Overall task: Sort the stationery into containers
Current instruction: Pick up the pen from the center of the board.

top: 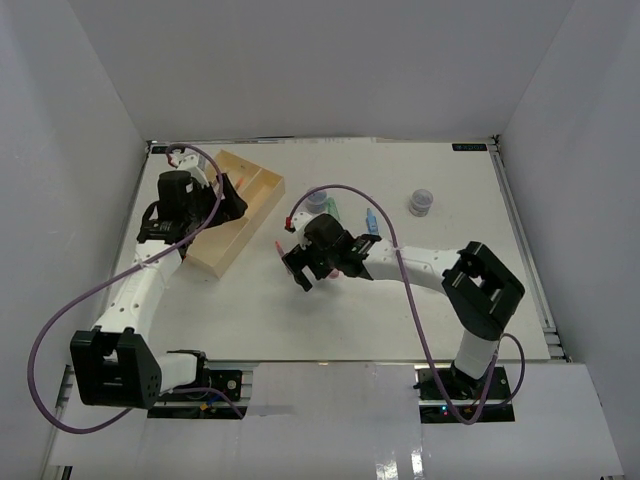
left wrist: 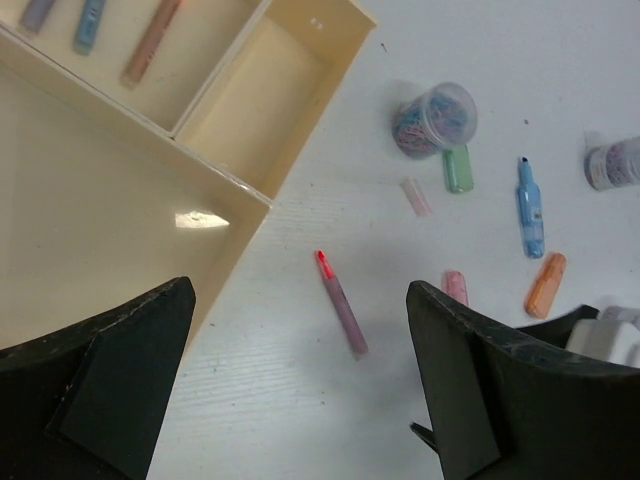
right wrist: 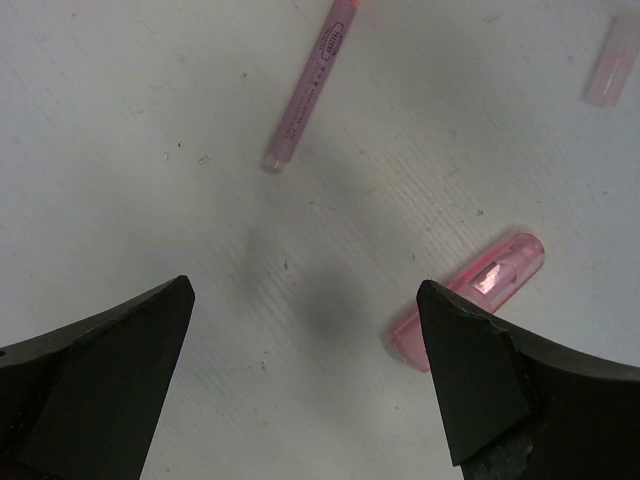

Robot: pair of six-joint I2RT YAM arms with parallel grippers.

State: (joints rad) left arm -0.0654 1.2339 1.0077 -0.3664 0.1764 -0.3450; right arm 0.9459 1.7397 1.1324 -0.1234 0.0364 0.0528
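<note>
The cream-yellow tray (top: 220,250) lies at the far left, and my left gripper (top: 226,206) hangs open above it. In the left wrist view the tray (left wrist: 230,190) holds an orange pen (left wrist: 150,45), a blue pen (left wrist: 88,25) and a grey one (left wrist: 38,12). My left gripper (left wrist: 300,290) holds nothing. A thin pink pen (left wrist: 342,305) (right wrist: 308,85) lies on the table. My right gripper (top: 300,270) (right wrist: 305,290) is open and empty just above the table, with a chunky pink marker (right wrist: 470,300) beside its right finger.
A jar of paper clips (left wrist: 435,120) lies beside a green marker (left wrist: 458,168), a blue marker (left wrist: 530,210), an orange marker (left wrist: 546,285) and a pale pink piece (left wrist: 415,197). A second jar (top: 421,202) stands further right. White walls enclose the table.
</note>
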